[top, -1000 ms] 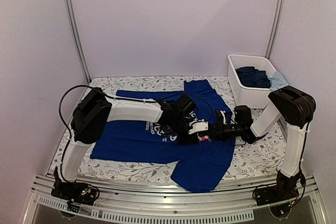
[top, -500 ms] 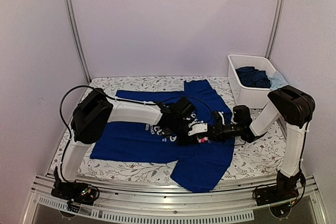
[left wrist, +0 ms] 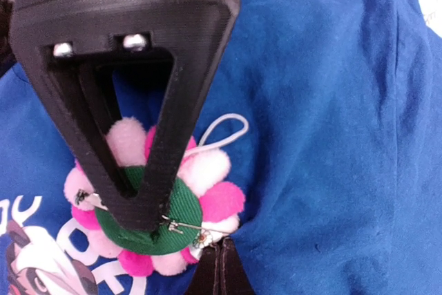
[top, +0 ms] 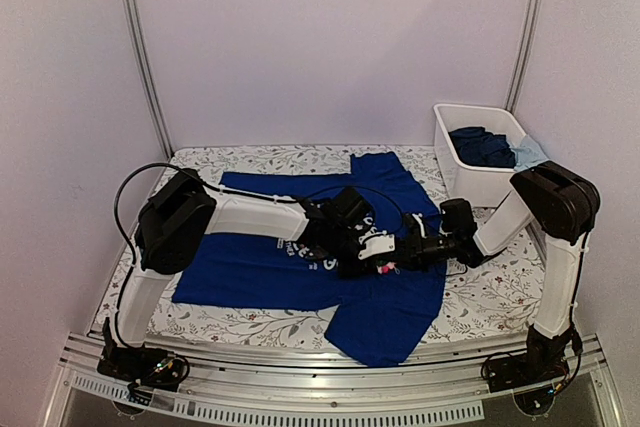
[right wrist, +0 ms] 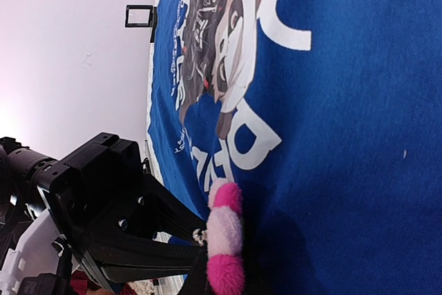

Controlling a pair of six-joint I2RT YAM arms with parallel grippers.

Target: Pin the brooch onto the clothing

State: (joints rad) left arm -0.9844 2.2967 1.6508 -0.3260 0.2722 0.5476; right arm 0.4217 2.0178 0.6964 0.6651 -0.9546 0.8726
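Observation:
The royal-blue T-shirt (top: 250, 265) lies flat on the table, its panda print and white lettering showing in the right wrist view (right wrist: 228, 53). The pink-petalled brooch (top: 383, 268) is at the print's right edge. My right gripper (top: 398, 255) is shut on the brooch's rim (right wrist: 224, 240), holding it on edge against the shirt. The left wrist view shows the brooch's green back (left wrist: 148, 205) and its metal pin (left wrist: 200, 228). My right gripper is over it, with one black triangular finger (left wrist: 141, 205) resting on the green back by the pin. My left gripper's fingertips are shut together at the brooch's edge.
A white bin (top: 462, 172) at the back right holds bunched dark-blue and light-blue clothes (top: 488, 147). A sleeve of the shirt points towards the front rail (top: 380, 342). A fold rises in the shirt beside the brooch (left wrist: 290, 212).
The right gripper has edged slightly towards the front over the shirt. The right gripper's hold on the brooch has not changed.

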